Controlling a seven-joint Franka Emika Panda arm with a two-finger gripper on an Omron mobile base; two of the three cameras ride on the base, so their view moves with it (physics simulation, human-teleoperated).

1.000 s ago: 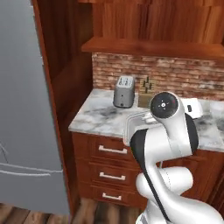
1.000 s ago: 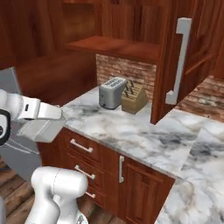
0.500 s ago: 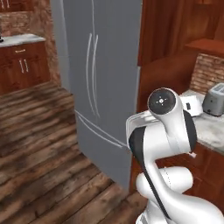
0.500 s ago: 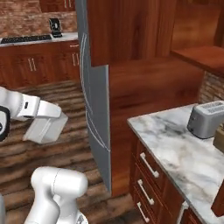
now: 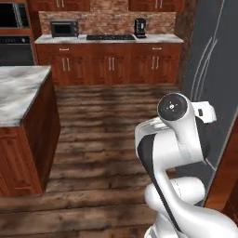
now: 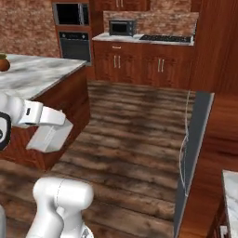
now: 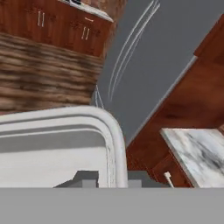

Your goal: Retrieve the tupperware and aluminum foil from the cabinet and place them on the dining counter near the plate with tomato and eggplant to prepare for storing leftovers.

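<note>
- Wooden plank floor [image 5: 102, 135] lies wide and bare ahead of the base, running back to a far wall of reddish base units [image 5: 111, 65] with a cooktop, a small oven and a coffee machine on top.
- On the left stands a marble-topped island [image 6: 32, 74]; in the left base view its corner and wooden side [image 5: 39, 135] come forward toward the robot.
- On the right, the grey fridge [image 6: 190, 153] has its door edge close beside the arm, and a marble counter corner [image 7: 197, 151] shows past it in the hand view.
- Tupperware [image 6: 49, 137] hangs from the gripper [image 7: 111, 178], out to the arm's side; the fingers are pressed nearly together on its flared rim [image 7: 116, 140], so it is pinched, not cupped.
- Judging by this, the step in hand is the carry: the container is out of the cabinet and travelling, with the foil carton left to fetch.
- The next move likely calls for driving over the open floor to the dining counter while holding the container level.
- Risks: clipping the island corner or the fridge door with the overhanging container, or a rim-only grip slipping on a sharp turn.
</note>
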